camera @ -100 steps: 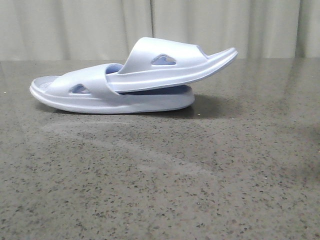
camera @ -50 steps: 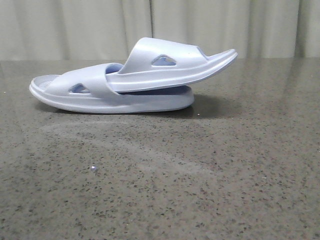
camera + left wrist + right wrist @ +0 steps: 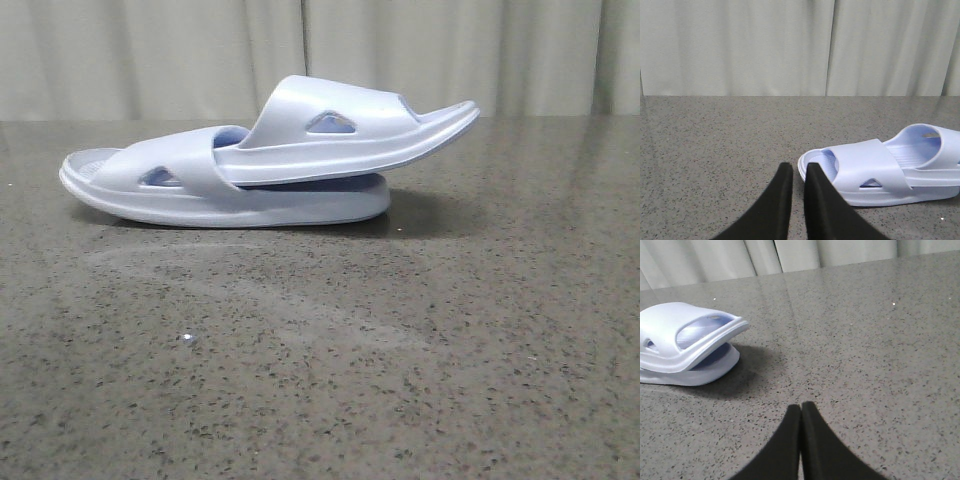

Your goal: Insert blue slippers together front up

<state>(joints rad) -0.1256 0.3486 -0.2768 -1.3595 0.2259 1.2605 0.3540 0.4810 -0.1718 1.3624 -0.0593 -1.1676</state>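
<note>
Upper slipper [image 3: 340, 135]: heel end hidden under lower slipper [image 3: 230, 200] strap.
Lower slipper: footbed mostly covered by upper one.
L wrist view: slippers cut off at frame edge.
R wrist view: pair cropped too; fingers [image 3: 790, 440] bases out of frame.

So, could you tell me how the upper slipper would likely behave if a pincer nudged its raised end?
The upper slipper looks like light moulded foam, so it would probably shift easily. Its raised end overhangs the lower slipper, so it might rock. One end is tucked under the lower strap, which may hold it.
</note>
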